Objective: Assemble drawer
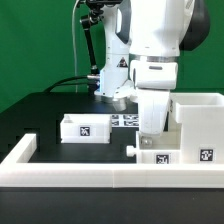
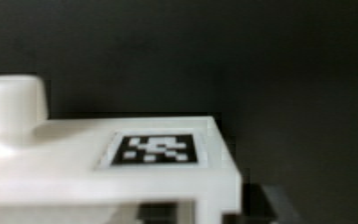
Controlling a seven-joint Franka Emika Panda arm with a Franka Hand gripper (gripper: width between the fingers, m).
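A white drawer piece (image 2: 87,165) with a black-and-white tag (image 2: 158,150) on top and a round white knob (image 2: 7,105) fills the lower left of the wrist view. My gripper (image 2: 208,212) straddles one wall of it, a dark finger (image 2: 162,212) on each side, touching the wall. In the exterior view my gripper (image 1: 145,135) is low over this tagged piece (image 1: 165,155) at the front, just to the left of the tall white drawer case (image 1: 197,115). A second small white tagged drawer piece (image 1: 85,128) lies apart at the exterior view's left.
A long white L-shaped rail (image 1: 70,178) runs along the front edge and up the exterior view's left side. The marker board (image 1: 124,120) lies behind my gripper. The tabletop is black, with a green backdrop and cables behind.
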